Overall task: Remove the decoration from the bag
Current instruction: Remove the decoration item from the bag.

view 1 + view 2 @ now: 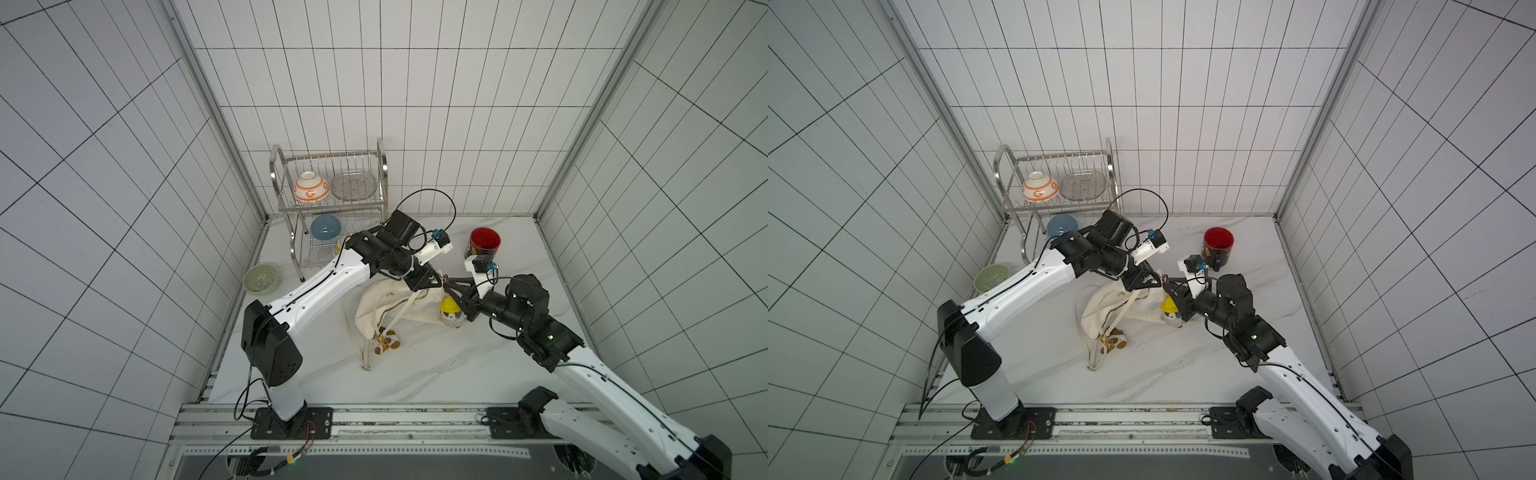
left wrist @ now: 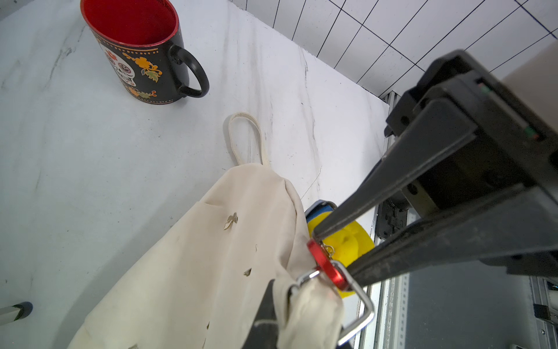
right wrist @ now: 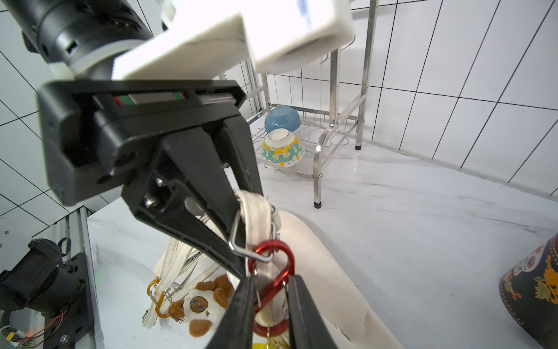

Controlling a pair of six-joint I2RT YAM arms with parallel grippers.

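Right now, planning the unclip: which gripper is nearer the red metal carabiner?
Right gripper: clamped on the carabiner. Left gripper: beside it, gripping the cream bag's cloth strap tab.

Bag: cream cloth, matt, soft and creased.
Red carabiner: glossy coloured metal.
Strap ring: bright polished wire.
Mug: glazed ceramic, shiny black outside, red inside.
Blue bowl: glossy glazed ceramic.
Dish rack: polished steel wire and tube.
Plush toy: fuzzy pile.
Worktop: smooth marble-look white, faint sheen.

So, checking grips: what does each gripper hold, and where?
Left gripper: the bag, at its strap tab. Right gripper: the red carabiner, across its sides.
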